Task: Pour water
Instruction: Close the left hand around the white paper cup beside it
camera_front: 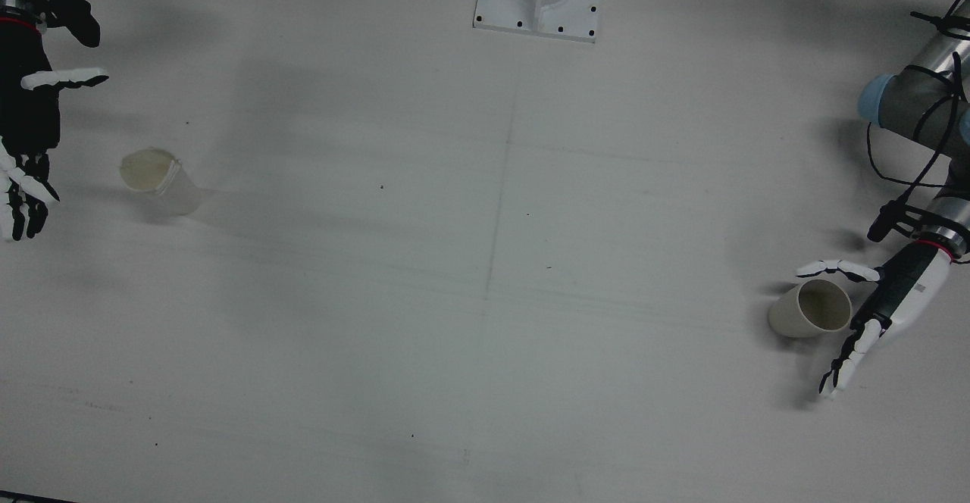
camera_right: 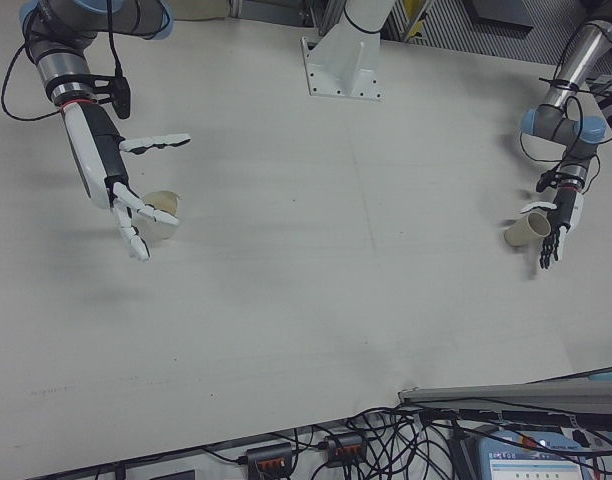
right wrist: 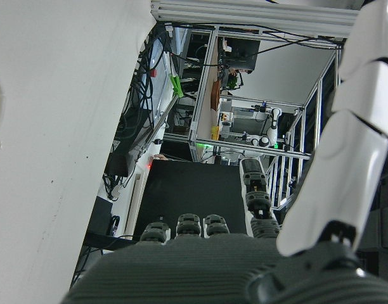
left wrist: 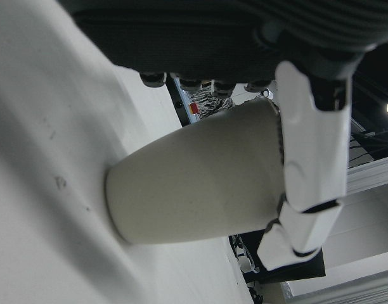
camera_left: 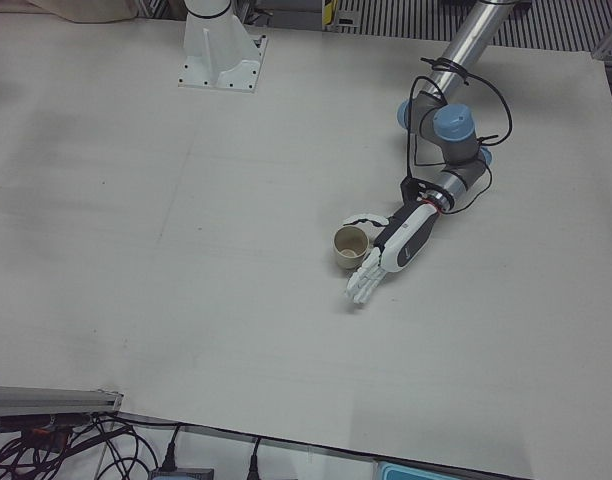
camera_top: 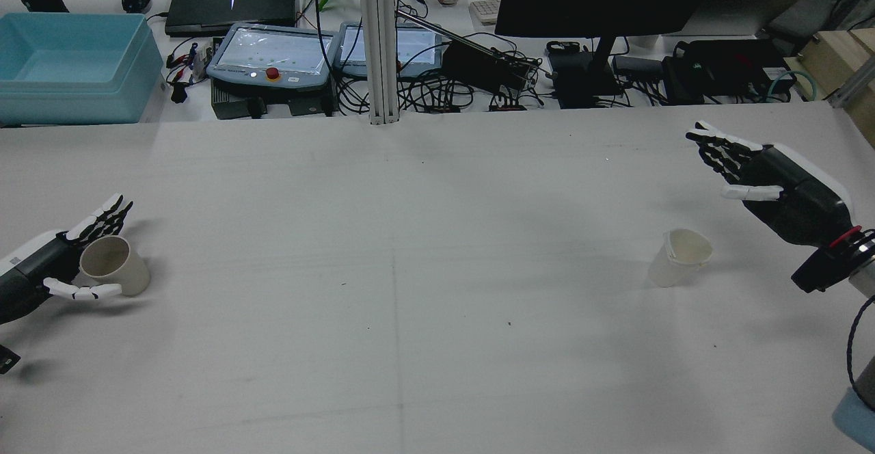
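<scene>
**Both hands spread, left low at the table, right raised**

Left arm [camera_left: 456,140] reached down from the far right of the left-front view, elbow bent, forearm angled toward the table. Left hand [camera_front: 871,313] lay low by the table surface, palm turned sideways, thumb [camera_front: 837,268] stretched out apart from the other fingers [camera_front: 845,367], which pointed toward the near side. Fingers spread wide, not closed on anything.

Right arm [camera_right: 71,50] came in from the far left of the right-front view, wrist straight. Right hand [camera_top: 779,180] hung above the table, palm sideways, fingers [camera_top: 718,146] extended and parted, thumb [camera_top: 752,193] sticking out separately. Held nothing.
</scene>
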Robot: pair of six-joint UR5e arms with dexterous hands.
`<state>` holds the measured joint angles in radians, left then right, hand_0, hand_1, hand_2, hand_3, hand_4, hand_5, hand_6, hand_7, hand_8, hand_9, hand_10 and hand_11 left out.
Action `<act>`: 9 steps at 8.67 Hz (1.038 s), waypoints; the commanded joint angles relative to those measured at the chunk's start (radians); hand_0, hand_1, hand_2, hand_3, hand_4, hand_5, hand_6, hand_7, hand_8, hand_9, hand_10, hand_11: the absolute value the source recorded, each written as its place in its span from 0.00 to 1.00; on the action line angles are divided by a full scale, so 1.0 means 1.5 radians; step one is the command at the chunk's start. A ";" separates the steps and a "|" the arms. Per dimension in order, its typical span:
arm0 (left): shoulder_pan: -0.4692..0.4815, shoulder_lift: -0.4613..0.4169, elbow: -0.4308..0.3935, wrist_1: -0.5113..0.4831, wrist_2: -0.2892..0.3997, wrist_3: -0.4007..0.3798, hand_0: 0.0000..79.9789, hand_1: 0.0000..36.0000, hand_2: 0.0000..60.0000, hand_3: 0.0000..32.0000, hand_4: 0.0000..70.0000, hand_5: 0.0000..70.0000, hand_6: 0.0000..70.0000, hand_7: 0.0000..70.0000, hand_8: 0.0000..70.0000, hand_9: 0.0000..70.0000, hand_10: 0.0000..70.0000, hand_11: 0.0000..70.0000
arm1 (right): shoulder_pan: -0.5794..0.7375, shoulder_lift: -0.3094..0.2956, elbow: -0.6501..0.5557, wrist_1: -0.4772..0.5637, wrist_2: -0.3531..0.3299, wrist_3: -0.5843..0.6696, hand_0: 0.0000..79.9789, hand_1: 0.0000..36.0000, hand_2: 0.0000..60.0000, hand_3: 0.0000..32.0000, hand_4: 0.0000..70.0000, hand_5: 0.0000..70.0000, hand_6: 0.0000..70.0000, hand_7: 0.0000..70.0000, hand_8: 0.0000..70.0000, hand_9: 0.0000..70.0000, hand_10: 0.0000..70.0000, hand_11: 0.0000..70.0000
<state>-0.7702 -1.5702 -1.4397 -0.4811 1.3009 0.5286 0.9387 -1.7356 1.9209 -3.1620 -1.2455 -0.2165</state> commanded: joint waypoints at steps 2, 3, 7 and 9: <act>0.000 -0.019 0.000 0.015 0.002 0.001 0.73 0.78 0.39 0.14 0.00 0.03 0.00 0.08 0.00 0.00 0.00 0.02 | 0.000 -0.007 0.000 0.000 -0.001 0.001 0.63 0.43 0.07 0.00 0.17 0.16 0.00 0.12 0.06 0.06 0.02 0.06; 0.001 -0.021 0.000 0.018 0.002 0.001 0.75 0.80 0.36 0.14 0.00 0.04 0.00 0.08 0.00 0.00 0.00 0.03 | 0.000 -0.010 0.000 0.000 -0.001 0.001 0.63 0.43 0.04 0.00 0.15 0.15 0.00 0.12 0.06 0.06 0.02 0.06; 0.030 -0.026 0.009 0.021 0.000 -0.002 0.74 0.77 0.35 0.12 0.09 0.16 0.00 0.06 0.00 0.00 0.00 0.03 | 0.000 -0.010 0.000 0.000 -0.001 0.001 0.62 0.42 0.03 0.00 0.12 0.15 0.00 0.11 0.06 0.05 0.02 0.05; 0.044 -0.027 0.009 0.023 -0.001 -0.002 0.73 0.68 0.32 0.00 0.31 0.47 0.00 0.03 0.00 0.00 0.00 0.03 | 0.001 -0.010 0.001 0.000 -0.001 0.001 0.63 0.42 0.02 0.00 0.12 0.15 0.00 0.10 0.06 0.05 0.02 0.05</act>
<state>-0.7308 -1.6082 -1.4298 -0.4487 1.3018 0.5281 0.9388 -1.7502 1.9213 -3.1615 -1.2471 -0.2148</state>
